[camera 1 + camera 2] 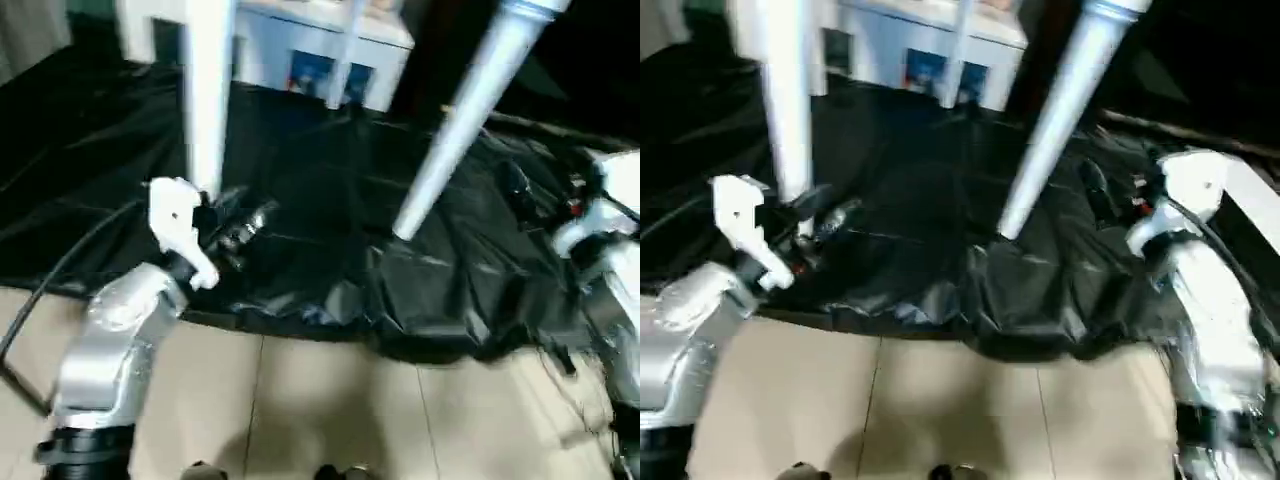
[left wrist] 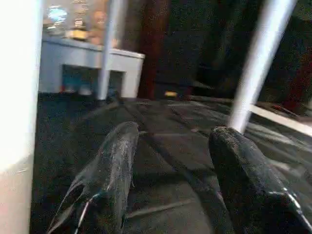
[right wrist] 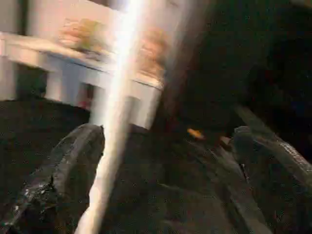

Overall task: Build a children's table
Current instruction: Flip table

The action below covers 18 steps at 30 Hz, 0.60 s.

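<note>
The children's table [image 1: 470, 110] stands on the desk [image 1: 330, 230], which is covered with a crinkled black sheet that hangs over its near edge above a pale tiled floor [image 1: 300, 400]. Only its legs show. They are long round tubes, white to pale blue, smooth and plain. The near left leg [image 1: 208, 90] rises straight up from the sheet, thick and bright white. The near right leg [image 1: 455, 130] leans, its foot planted on the sheet near the desk's front edge and its upper part tilting away to the right, where a ringed collar widens it. Two thinner legs [image 1: 345, 50] stand farther back. The tabletop is out of sight above.

The left gripper [image 2: 170, 161] sits low over the sheet just beside the near left leg, fingers [image 2: 114, 165] spread apart with nothing between them. From its wrist the white leg fills one side close by, not touching either finger as far as I can tell.

The right gripper [image 3: 170, 170] hangs out to the right of the leaning leg, fingers [image 3: 68, 170] wide apart and empty. In its wrist view a bright blurred leg runs just beside one finger; whether it touches I cannot tell.

Behind the desk stands a white cabinet [image 1: 330, 50] with blue bits on its front.
</note>
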Available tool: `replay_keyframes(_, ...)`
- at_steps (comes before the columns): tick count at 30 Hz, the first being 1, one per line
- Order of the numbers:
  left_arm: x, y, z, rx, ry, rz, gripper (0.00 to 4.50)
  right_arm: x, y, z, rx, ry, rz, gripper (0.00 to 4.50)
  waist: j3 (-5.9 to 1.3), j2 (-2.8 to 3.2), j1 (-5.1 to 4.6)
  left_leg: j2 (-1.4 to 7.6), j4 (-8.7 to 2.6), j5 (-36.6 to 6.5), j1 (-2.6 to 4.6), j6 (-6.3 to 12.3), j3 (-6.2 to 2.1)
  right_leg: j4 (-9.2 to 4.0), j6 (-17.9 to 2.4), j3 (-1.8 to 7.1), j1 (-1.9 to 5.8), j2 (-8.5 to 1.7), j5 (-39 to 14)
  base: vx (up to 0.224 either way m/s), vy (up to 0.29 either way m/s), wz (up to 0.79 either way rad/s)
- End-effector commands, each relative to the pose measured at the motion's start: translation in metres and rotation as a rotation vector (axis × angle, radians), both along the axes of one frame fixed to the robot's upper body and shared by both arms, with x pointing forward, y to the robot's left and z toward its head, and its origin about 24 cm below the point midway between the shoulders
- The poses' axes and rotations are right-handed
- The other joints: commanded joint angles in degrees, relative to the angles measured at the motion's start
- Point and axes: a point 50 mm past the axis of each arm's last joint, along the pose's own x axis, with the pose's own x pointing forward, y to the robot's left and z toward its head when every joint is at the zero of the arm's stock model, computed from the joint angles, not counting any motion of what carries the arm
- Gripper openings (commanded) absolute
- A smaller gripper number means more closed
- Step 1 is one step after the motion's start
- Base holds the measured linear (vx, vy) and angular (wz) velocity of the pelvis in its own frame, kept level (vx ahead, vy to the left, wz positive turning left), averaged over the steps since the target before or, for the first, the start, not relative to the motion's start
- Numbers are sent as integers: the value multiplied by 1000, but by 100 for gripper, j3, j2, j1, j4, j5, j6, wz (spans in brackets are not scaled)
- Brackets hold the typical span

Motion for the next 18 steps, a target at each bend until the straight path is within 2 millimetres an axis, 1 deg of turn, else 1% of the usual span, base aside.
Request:
replay_keyframes(1,-1,-8,-9,9,48,15,273,12,-3,-3,31,22,-3,448,-330,-258,131,36,-85,-2864,232,-142,85,-814,639,581,-198,-165,-4347,-16,-118,16)
replay_keyframes(2,-1,-11,-8,12,45,10,273,17,-4,-2,30,22,2,448,-189,-108,173,-187,598,-920,115,-18,-302,-1505,416,1039,-349,-698,-6490,43,-105,-8)
replay_keyframes(3,0,-15,-6,17,28,7,273,22,-3,-1,27,24,20,448,-289,-116,176,-246,529,-647,-161,0,-437,-1303,342,1025,88,-736,-5967,55,-109,-4)
replay_keyframes(4,0,-18,-3,15,10,3,273,26,-3,0,27,25,37,448,-265,-2,300,-63,-65,-598,-66,-168,-380,-1031,-20,713,154,-461,-4006,0,0,0)
replay_keyframes(5,0,-18,-2,14,6,2,273,26,-3,1,27,25,40,448,-279,71,276,-11,-191,-655,123,-200,-343,-897,-273,539,29,-221,-2556,-55,-41,25)
replay_keyframes(6,0,-21,1,4,-14,21,273,33,-2,5,35,18,58,448,-193,147,153,29,-401,-1064,285,104,-208,-805,-900,356,-68,70,-291,-117,-39,21)
replay_keyframes(7,0,-23,2,0,-20,41,273,38,-2,8,18,11,44,448,-114,204,127,41,-474,-1575,230,101,-210,-881,-928,337,-40,55,-764,-117,-39,21)
replay_keyframes(8,0,-24,2,-1,-21,53,273,40,-2,9,3,7,33,448,-69,195,74,42,-483,-2259,208,-79,-213,-980,-826,336,-51,-19,-1675,-96,21,-3)
replay_keyframes(9,0,-24,2,-1,-21,53,273,40,-2,9,3,7,33,448,-76,186,78,27,-477,-2343,212,-120,-211,-1027,-729,333,-50,-53,-1912,-67,29,0)
replay_keyframes(10,-1,-24,1,-8,-21,66,273,39,-1,8,14,13,26,448,-48,200,89,18,-501,-2275,207,-124,-195,-1103,-559,352,-67,-81,-2096,-67,29,0)
replay_keyframes(11,-3,-25,-2,-8,-22,86,273,38,-1,4,11,31,9,448,-56,163,61,19,-531,-2082,158,-99,-189,-1135,-459,358,-20,-95,-2066,0,0,0)
replay_keyframes(12,-4,-25,-3,1,-26,94,273,36,-1,1,-13,49,-10,448,-34,169,67,25,-567,-1889,111,-101,-198,-1154,-350,354,0,-107,-2030,0,0,0)
replay_keyframes(13,-7,-25,-7,-6,-28,93,273,30,2,-4,-20,46,10,448,-94,101,48,24,-556,-1751,104,-75,-187,-1155,-318,355,36,-106,-1955,0,0,0)
replay_keyframes(14,-9,-23,-9,-16,-31,101,273,23,5,-8,-27,42,25,448,-169,23,67,41,-543,-1514,102,-22,-164,-1152,-283,365,72,-134,-1802,0,0,0)
replay_keyframes(15,-10,-21,-11,-21,-33,116,273,18,8,-11,-35,40,35,448,-148,49,79,42,-549,-1357,86,3,-167,-1132,-269,374,63,-136,-1663,0,0,0)
replay_keyframes(16,-13,-19,-14,-25,-38,120,273,9,12,-15,-38,35,46,448,-218,-70,53,69,-553,-1414,107,45,-156,-1143,-272,360,73,-119,-1740,0,0,0)
replay_keyframes(17,-14,-19,-15,-25,-42,117,273,6,13,-17,-35,32,51,448,-189,-29,72,73,-578,-1678,126,-3,-167,-1148,-225,349,79,-145,-2064,0,0,0)
replay_keyframes(18,-15,-18,-16,-13,-52,129,273,3,15,-18,-47,25,58,448,-174,-2,-12,88,-610,-2732,273,-143,-200,-1262,-132,244,83,-105,-3186,54,8,-11)
